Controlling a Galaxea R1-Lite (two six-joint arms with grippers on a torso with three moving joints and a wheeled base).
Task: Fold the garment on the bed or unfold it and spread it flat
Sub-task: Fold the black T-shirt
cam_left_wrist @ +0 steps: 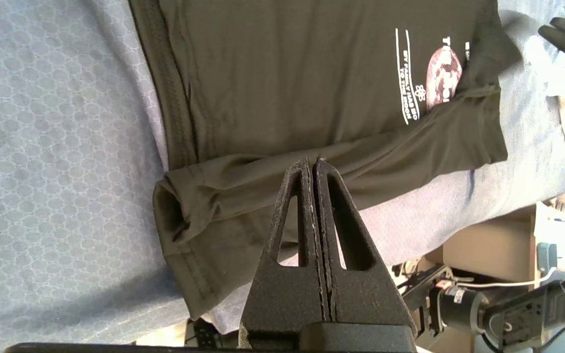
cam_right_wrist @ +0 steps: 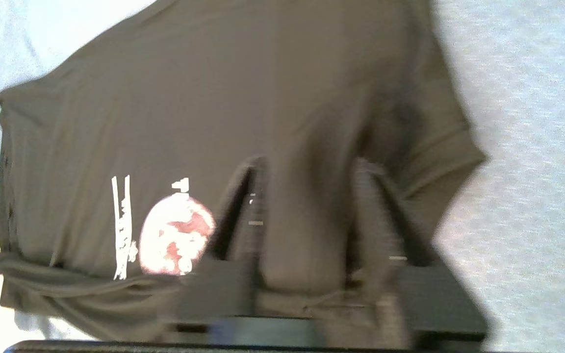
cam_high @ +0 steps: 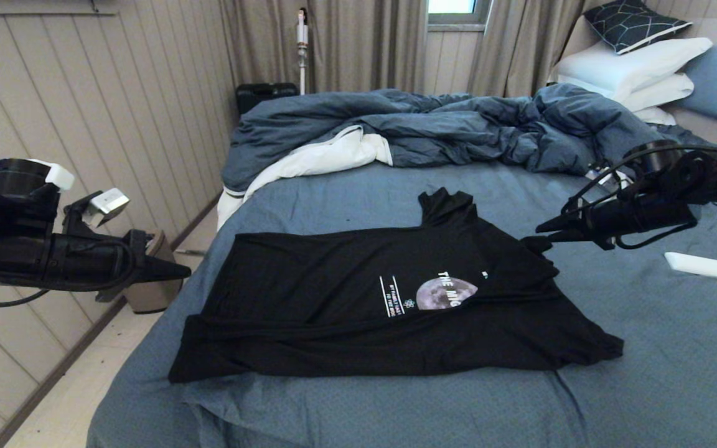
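The black garment [cam_high: 389, 305] lies partly folded on the bed [cam_high: 657, 373]. It looks soft, light and floppy, so pinching a hem or sleeve edge suits best. The right gripper [cam_right_wrist: 307, 215] hangs over it, fingers apart. The left gripper [cam_left_wrist: 313, 164] waits beside it, fingers together.

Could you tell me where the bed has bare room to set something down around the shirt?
Bare sheet on the bed lies between the garment and the rumpled duvet, and along the near edge below the shirt's hem. To the right, room is tighter: the open right gripper hangs by the shirt's shoulder, with a white object beyond. The shut left gripper hovers off the bed's left side.
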